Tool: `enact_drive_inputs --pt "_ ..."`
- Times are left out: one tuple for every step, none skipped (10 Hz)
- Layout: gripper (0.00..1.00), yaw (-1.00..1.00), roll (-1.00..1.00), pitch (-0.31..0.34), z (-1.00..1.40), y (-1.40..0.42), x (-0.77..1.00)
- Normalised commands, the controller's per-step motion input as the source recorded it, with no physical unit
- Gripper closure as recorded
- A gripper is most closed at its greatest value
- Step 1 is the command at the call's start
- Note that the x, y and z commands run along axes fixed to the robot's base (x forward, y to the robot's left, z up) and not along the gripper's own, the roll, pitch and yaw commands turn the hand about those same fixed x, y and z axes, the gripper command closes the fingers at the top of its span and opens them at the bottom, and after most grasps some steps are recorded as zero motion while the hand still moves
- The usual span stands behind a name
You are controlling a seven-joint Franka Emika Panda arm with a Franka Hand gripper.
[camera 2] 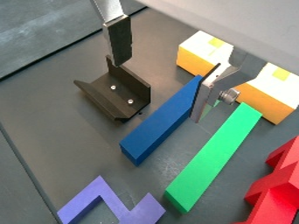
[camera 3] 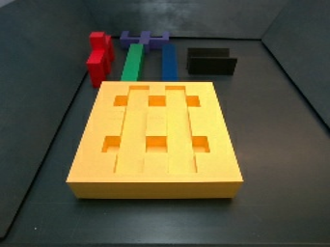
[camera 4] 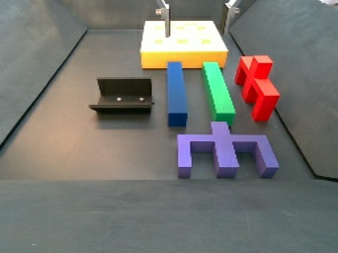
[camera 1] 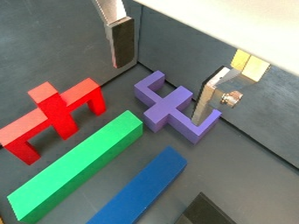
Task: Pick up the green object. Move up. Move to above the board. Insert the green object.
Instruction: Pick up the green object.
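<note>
We have the green bar (camera 4: 216,90) lying flat on the dark tabletop (camera 4: 79,128), right of centre in a side view, untouched. The blue bar (camera 4: 176,91) lies just beside it on the left, parallel, with a narrow gap between them. On the bar's other side sits the red block (camera 4: 256,85), near but apart. Below the two bars in that frame is the purple piece (camera 4: 224,153), and at left the black fixture (camera 4: 125,96) stands well clear.

The board (camera 4: 184,44) sits at the top of that frame, just past the far ends of the bars. From the opposite side view the board (camera 3: 157,137) fills the foreground, its six square holes open, with the green bar (camera 3: 131,61) behind it at upper left centre.

Now the tool (camera 4: 196,8): we see only its two finger tips at the top edge of the side view, up over the bars. In a wrist view the tool (camera 2: 170,64) hangs with its silver fingers (camera 2: 119,38) spread wide (nothing at all between the pads). Below it in that view we see the green bar (camera 2: 218,157) running toward the lower centre, the blue bar (camera 2: 170,119) beside it. In a wrist view the green bar (camera 1: 77,165) lies at lower left, between the red block (camera 1: 52,112) and the blue bar (camera 1: 143,188).
</note>
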Motion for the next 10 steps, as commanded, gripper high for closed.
enact_drive_inputs --pt "0.00 0.00 -0.11 0.000 -0.14 0.00 0.00" --pt "0.00 -0.01 0.00 0.000 0.00 -0.11 0.03" --pt "0.00 0.00 -0.10 -0.194 -0.42 -0.27 -0.23" --pt "0.00 0.00 -0.13 -0.246 -0.51 -0.59 -0.39" --pt "0.00 0.00 0.00 -0.184 -0.71 -0.88 -0.45" --pt "0.00 0.00 0.00 -0.157 -0.82 -0.85 -0.52" --pt "0.00 0.00 0.00 -0.107 -1.00 -0.37 -0.31" --pt "0.00 -0.11 0.04 -0.004 -1.00 0.00 -0.11" --pt "0.00 -0.17 0.17 0.034 -0.86 0.06 0.00" --pt "0.00 -0.03 0.29 0.046 -0.60 0.10 -0.12"
